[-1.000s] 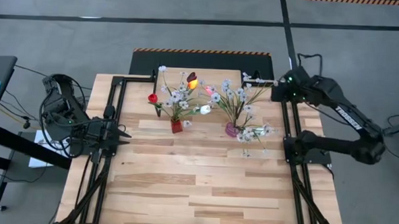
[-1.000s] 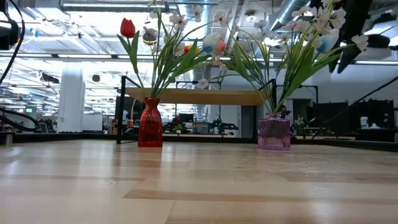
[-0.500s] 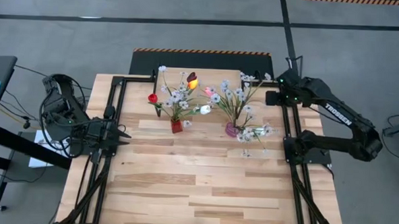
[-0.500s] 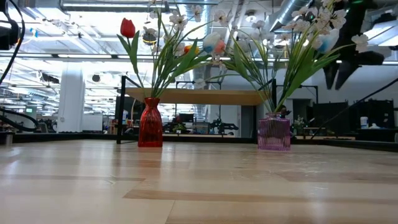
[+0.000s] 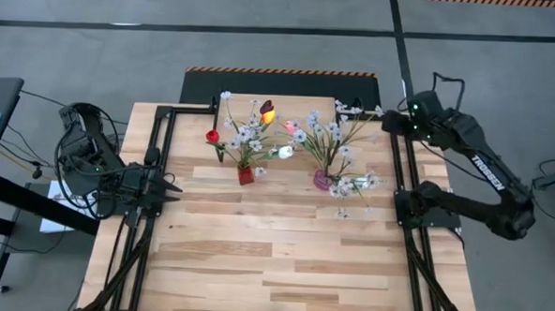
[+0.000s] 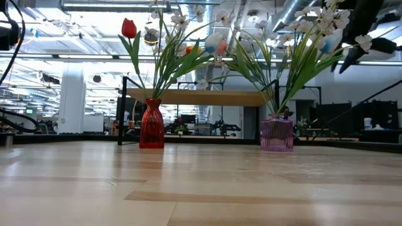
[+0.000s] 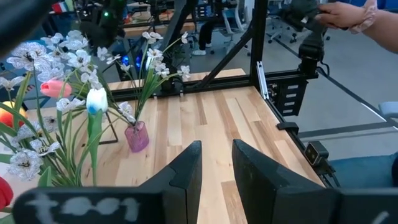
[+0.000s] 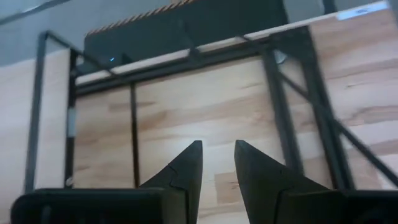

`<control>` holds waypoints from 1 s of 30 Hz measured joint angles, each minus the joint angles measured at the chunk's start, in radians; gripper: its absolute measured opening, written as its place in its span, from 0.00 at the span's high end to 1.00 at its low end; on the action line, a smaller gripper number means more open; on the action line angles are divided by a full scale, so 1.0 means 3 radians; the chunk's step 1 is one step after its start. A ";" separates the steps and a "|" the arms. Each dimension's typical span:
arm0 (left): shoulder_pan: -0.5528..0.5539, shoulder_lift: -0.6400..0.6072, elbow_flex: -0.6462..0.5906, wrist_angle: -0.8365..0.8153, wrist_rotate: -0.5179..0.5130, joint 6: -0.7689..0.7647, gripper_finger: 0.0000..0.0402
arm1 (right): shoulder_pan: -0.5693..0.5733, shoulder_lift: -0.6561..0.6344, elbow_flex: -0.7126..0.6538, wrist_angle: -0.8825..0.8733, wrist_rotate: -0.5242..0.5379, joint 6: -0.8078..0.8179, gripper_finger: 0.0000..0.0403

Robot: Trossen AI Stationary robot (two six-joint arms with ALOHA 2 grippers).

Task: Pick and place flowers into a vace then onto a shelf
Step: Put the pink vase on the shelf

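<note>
A red vase point(image 5: 246, 176) and a purple vase point(image 5: 323, 181) stand on their bases at the table's far middle. Both hold flowers point(image 6: 169, 47): tulips and white blossom sprays. A spray of white blossoms point(image 5: 356, 187) droops to the right of the purple vase. Behind the vases stands the shelf point(image 6: 195, 97), a light board on dark legs. My right gripper point(image 5: 389, 123) hovers high at the far right, beside the purple vase's flowers, its fingers point(image 8: 218, 144) slightly apart with nothing between them. My left gripper point(image 5: 168, 185) waits at the left edge, fingers point(image 7: 216, 144) slightly apart, holding nothing.
Dark metal frame rails point(image 5: 403, 180) run along the table's left and right sides. A black mat point(image 5: 281, 83) lies beyond the far edge. A person's hand point(image 7: 348, 14) shows in the room past the table. Bare tabletop point(image 5: 273, 258) fills the near half.
My right gripper swung toward the table's left, closer to the purple vase's flowers, then drew back toward the right edge and rolled somewhat. The vases and flowers have stayed where they were.
</note>
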 joint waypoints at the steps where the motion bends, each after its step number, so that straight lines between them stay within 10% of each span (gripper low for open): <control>1: 0.0000 0.0000 0.0000 0.0000 0.0012 0.0000 0.80 | -0.0054 -0.0007 0.0000 -0.0026 0.0013 0.0000 0.78; 12: 0.0000 0.0000 0.0000 -0.0001 0.0067 -0.0047 0.80 | -0.0770 0.0696 0.0000 -0.0398 0.0040 -0.0280 0.78; 30: 0.0000 0.0000 0.0000 -0.0001 0.0065 -0.0052 0.80 | -0.0156 0.1533 -0.0125 -0.0270 0.0380 -0.0773 0.78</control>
